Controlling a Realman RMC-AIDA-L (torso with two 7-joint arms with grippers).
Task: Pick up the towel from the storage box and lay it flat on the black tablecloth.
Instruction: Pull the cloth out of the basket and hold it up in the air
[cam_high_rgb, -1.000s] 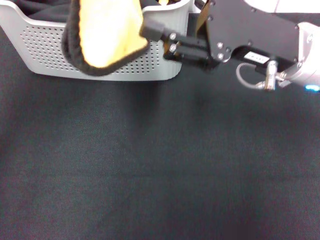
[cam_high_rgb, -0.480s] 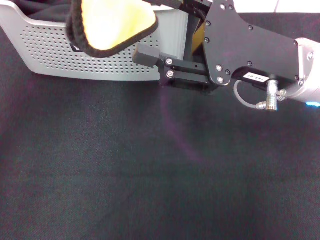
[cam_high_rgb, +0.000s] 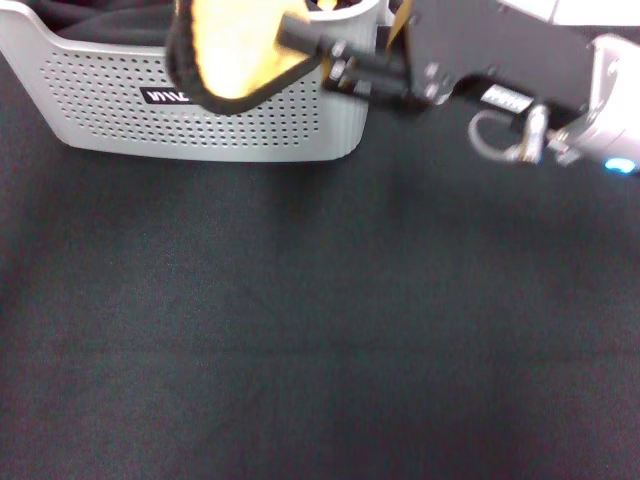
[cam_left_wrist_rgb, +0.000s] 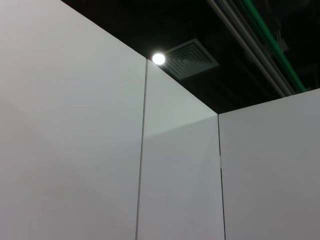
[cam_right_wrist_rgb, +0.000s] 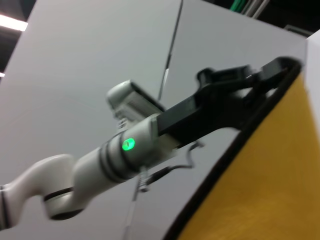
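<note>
R gripper (cam_high_rgb: 296, 30) clamped on towel (cam_high_rgb: 232, 45) (yellow side out), hanging over storage box (cam_high_rgb: 200, 120) front wall.

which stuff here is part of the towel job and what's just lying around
Part of the job:
- towel, held by the right gripper
- storage box
- black tablecloth

Just lying about:
- dark fabric left inside the box
</note>
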